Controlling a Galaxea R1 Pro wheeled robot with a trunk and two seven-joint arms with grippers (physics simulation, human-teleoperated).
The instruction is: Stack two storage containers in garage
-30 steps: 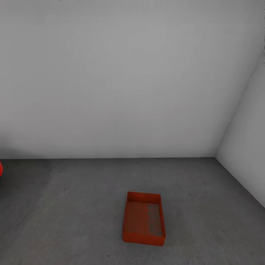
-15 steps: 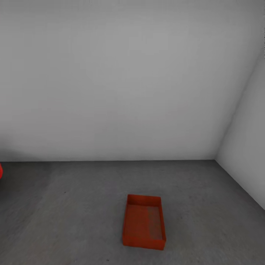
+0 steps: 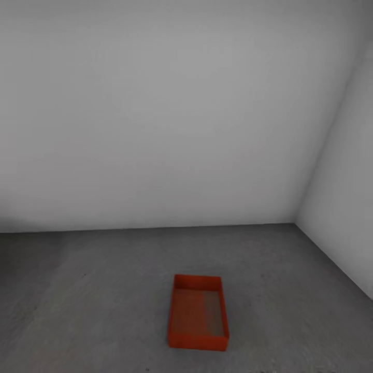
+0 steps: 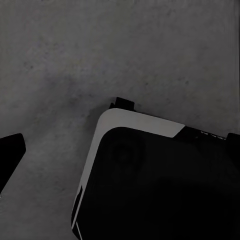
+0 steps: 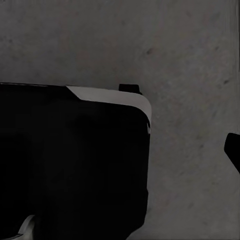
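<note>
One red-orange open-topped storage container (image 3: 198, 312) sits empty on the dark concrete floor (image 3: 93, 311) of the garage, a little ahead of me and near the corner of two white walls. In the left wrist view a dark fingertip (image 4: 10, 156) of my left gripper pokes in from the frame edge over bare floor. A dark fingertip (image 5: 233, 150) of my right gripper does the same in the right wrist view. Each sits far out from the middle of its view with nothing held.
A white back wall (image 3: 155, 129) meets a white side wall (image 3: 342, 197) at the right. My own dark base with its pale rim (image 4: 145, 122) (image 5: 125, 97) stands on the mottled concrete under both wrist cameras.
The head view has swung slightly right: the red sliver at the left edge has left the picture and the wall corner has shifted left. The container lies as before.
</note>
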